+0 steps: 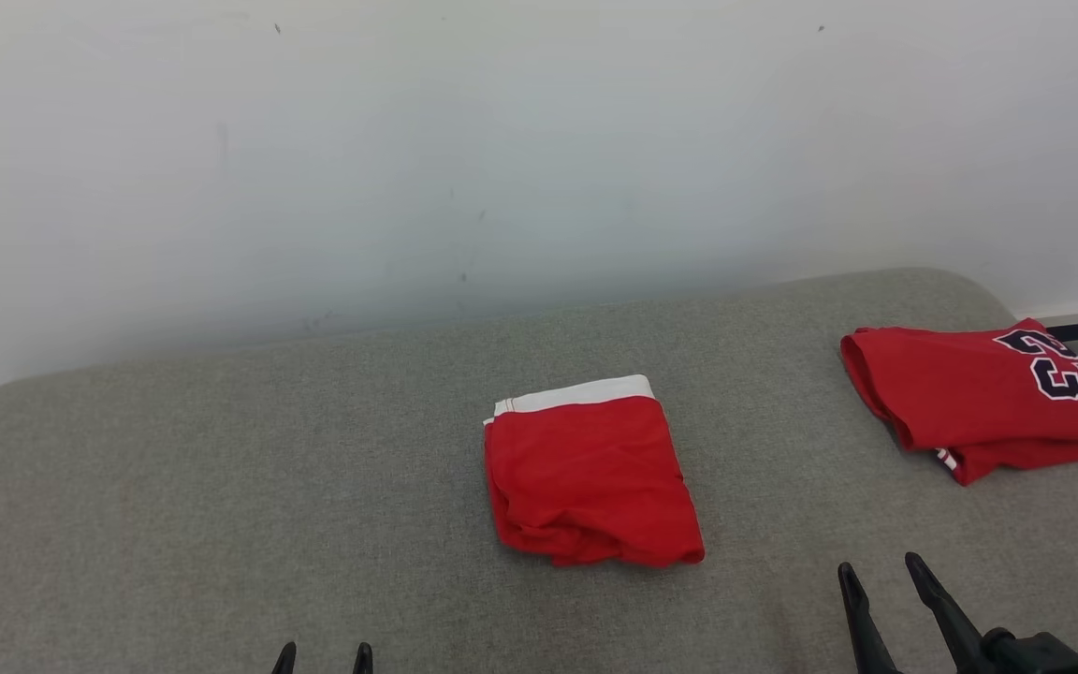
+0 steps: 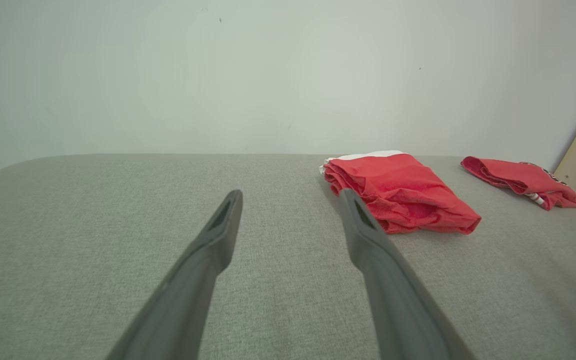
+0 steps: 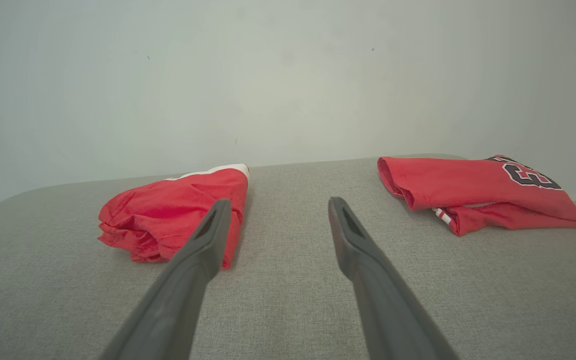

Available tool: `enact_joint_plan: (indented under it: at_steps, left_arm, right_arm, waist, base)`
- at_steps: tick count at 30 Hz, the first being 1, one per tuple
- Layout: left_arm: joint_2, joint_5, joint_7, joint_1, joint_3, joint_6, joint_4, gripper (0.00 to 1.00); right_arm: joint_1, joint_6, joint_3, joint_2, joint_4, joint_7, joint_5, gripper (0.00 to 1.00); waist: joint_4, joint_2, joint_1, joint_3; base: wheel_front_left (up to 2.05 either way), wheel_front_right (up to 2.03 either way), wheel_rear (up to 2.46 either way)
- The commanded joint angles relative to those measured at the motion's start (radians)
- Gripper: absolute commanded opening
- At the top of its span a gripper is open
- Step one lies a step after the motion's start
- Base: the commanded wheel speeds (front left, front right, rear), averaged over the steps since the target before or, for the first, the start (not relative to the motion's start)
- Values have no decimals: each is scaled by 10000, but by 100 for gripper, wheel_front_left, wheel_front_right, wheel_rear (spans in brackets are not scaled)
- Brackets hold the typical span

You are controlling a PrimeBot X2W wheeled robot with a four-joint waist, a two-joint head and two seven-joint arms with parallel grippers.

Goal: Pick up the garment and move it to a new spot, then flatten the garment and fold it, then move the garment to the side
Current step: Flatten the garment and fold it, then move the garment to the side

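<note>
Grey fabric surface (image 1: 221,524) ran under white wall (image 1: 408,140) | writing: dark, white-edged "23" on red jersey (image 1: 979,393), right edge of frame | folded red garment (image 1: 590,477), white band on top, lay centre frame | left gripper (image 1: 323,657) bottom left, fingers spread, empty | right gripper (image 1: 879,566) lower right, spread, empty, clear of both cloths
</note>
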Motion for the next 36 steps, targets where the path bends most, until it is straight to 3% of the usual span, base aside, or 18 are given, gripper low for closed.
enact_joint_plan:
  at_steps: [1, 13, 20, 28, 36]
  left_arm:
    - [-9, 160, -37, 86, 59, -13, 11, 100]
    - [-215, 412, -36, 154, 218, -306, -14, 100]
    - [-288, 552, -37, -32, 272, -278, 30, 100]
    - [-342, 723, -36, -315, 6, -291, 133, 100]
    - [-369, 745, -36, -697, -311, -316, 243, 100]
  right_arm:
    - [148, -4, 4, -14, -13, -27, 3, 100]
    - [-22, -4, 93, -54, 77, -27, 204, 100]
    - [-714, -4, 706, -64, 973, -27, 1191, 100]
    - [-2395, -4, 1672, -33, 2799, -27, 3757, 100]
    - [-4289, -2, 3150, -699, 4256, 104, 6939, 100]
  waist:
    - [15, 0, 1, -5]
    - [137, 0, 1, 120]
    - [255, 0, 1, 408]
    - [755, 0, 1, 922]
    - [1473, 0, 1, 1450]
  base:
    - [0, 0, 0]
    - [0, 0, 0]
    - [0, 0, 0]
    - [0, 0, 0]
    - [0, 0, 0]
